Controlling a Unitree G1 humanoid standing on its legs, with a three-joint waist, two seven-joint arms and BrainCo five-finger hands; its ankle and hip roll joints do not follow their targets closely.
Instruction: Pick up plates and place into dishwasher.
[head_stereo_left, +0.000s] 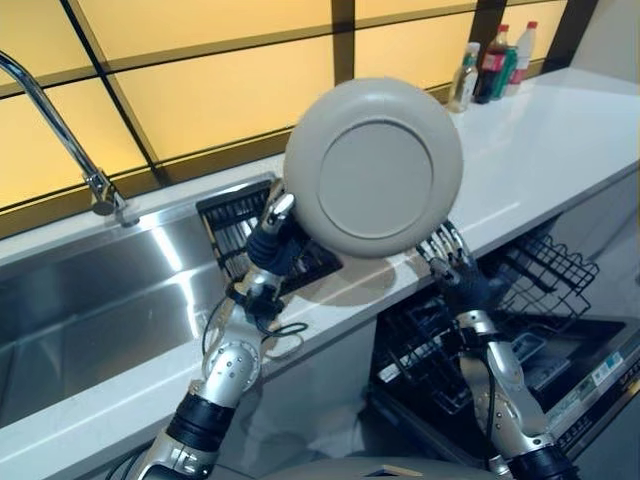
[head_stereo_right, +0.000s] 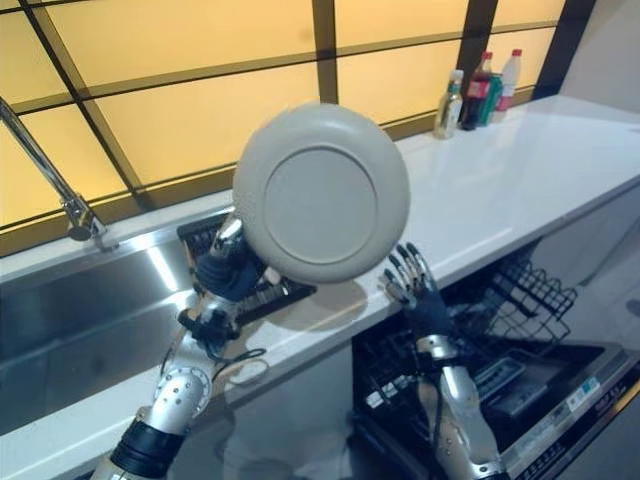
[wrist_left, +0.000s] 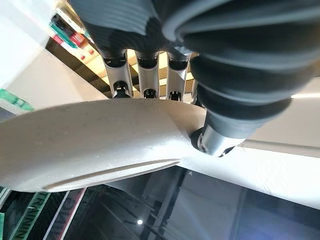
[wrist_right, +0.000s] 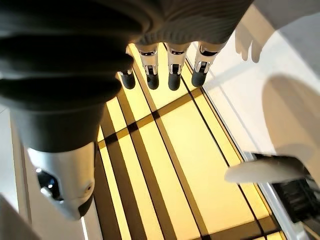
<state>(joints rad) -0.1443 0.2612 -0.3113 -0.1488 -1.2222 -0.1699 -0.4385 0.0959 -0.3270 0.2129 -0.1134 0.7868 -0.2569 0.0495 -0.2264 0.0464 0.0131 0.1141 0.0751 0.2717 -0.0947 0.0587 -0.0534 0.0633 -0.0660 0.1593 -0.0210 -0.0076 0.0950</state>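
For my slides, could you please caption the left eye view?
Left hand lifts a beige plate above the counter; open right hand waits beside it.

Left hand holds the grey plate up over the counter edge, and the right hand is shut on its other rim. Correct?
Not quite. The left hand does hold the plate, but the left eye view shows the right hand open beside it, fingers spread, gripping nothing.
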